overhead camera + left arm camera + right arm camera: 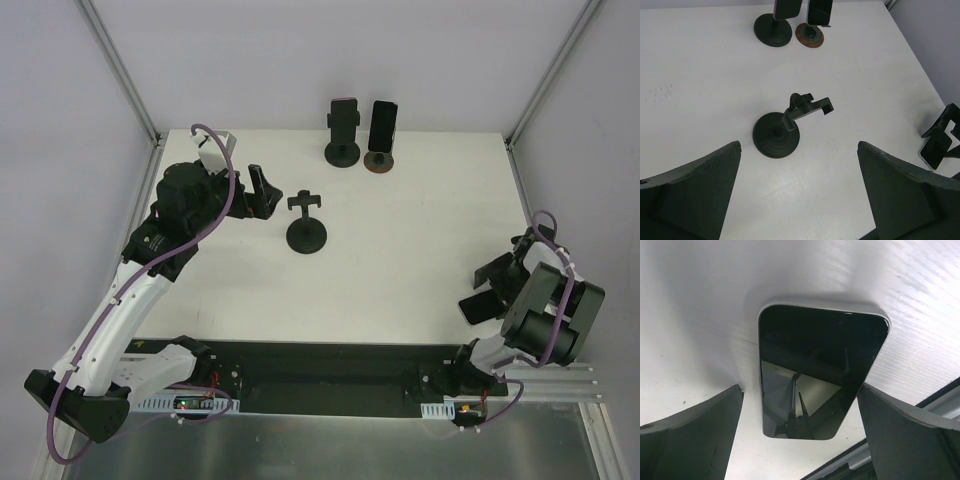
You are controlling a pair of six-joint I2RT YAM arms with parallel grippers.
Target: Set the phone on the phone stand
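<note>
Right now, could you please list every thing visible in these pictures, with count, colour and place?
Flat table: one, white, under everything.
Empty round-based plastic phone stand: one, black, table's middle.
Flat rectangular smartphone: one, black screen, pale rim, lying near the right edge.
Occupied stands with upright phones: two, black base and brown base, far edge.
Left fingers: two, dark, open, left of the empty stand.
Right fingers: two, dark, open, flanking the smartphone.

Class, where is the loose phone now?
Right wrist view: the phone lies flat on the table, near right side, between the fingers of the open right gripper.
</note>
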